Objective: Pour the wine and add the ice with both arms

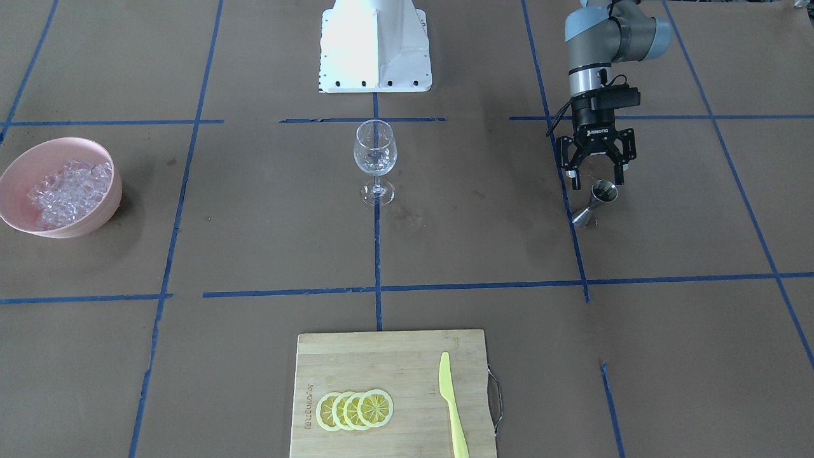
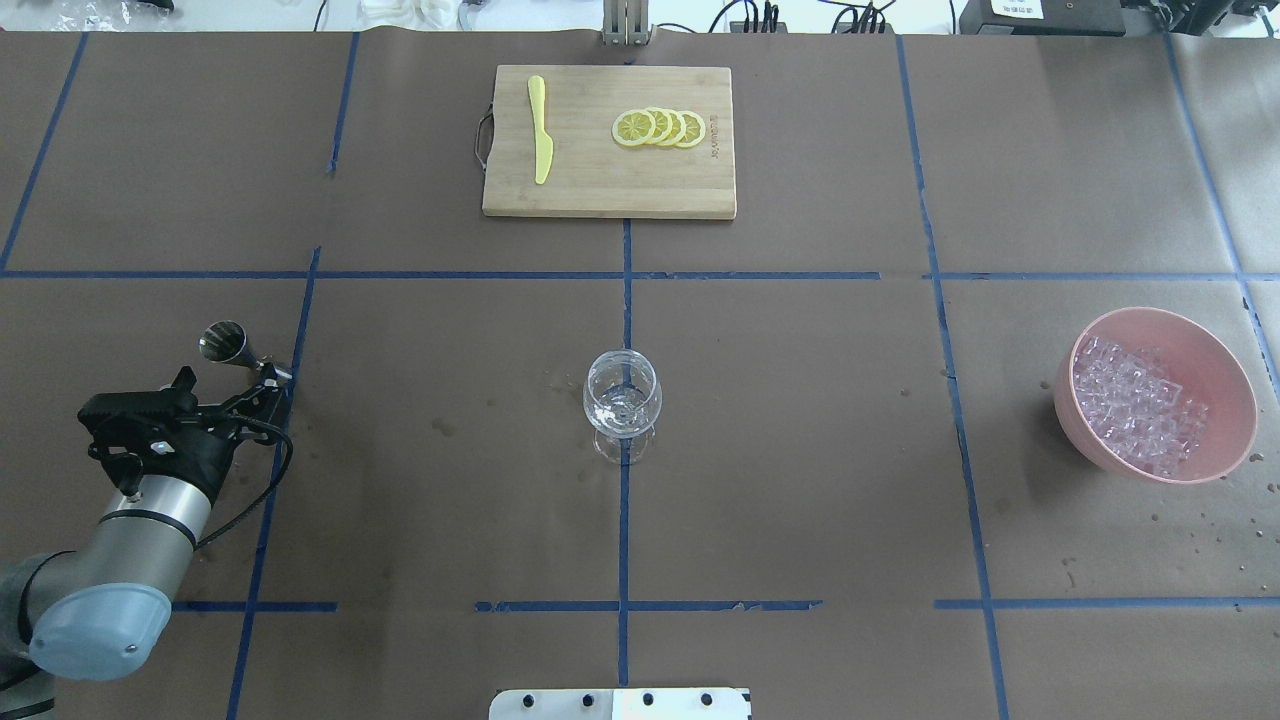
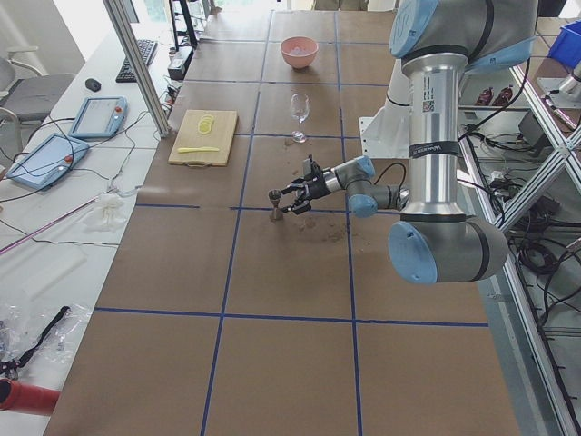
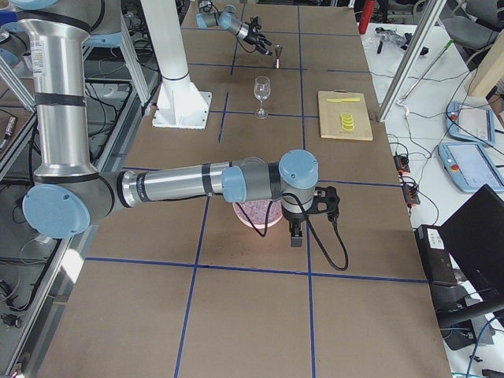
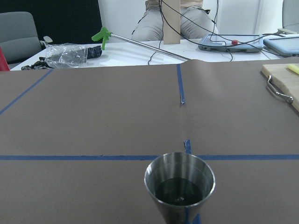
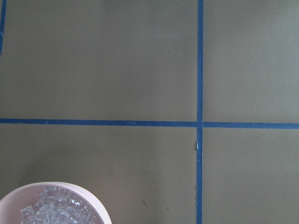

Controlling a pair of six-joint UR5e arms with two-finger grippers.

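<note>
Left gripper (image 1: 596,179) has its jaws apart just beside the jigger (image 1: 596,202), not clamped on it, with "ROBOTIQ" legible on its body. Right gripper (image 4: 297,234) shows only in the right side view, above the bowl (image 1: 102,213) it partly hides, so whether it is apart or together I cannot tell. Ice (image 1: 68,189) is heaped in that bowl on the counter (image 1: 483,210); the board's (image 1: 394,362) lettering is too small to read.

Jigger (image 5: 180,184) base cropped; bowl (image 6: 53,185) mostly cut off.

ice (image 2: 1140,405) in bowl (image 2: 1218,378), glass (image 2: 622,405) mid-table, jigger (image 2: 228,345) just before left tool (image 2: 230,388)
</note>
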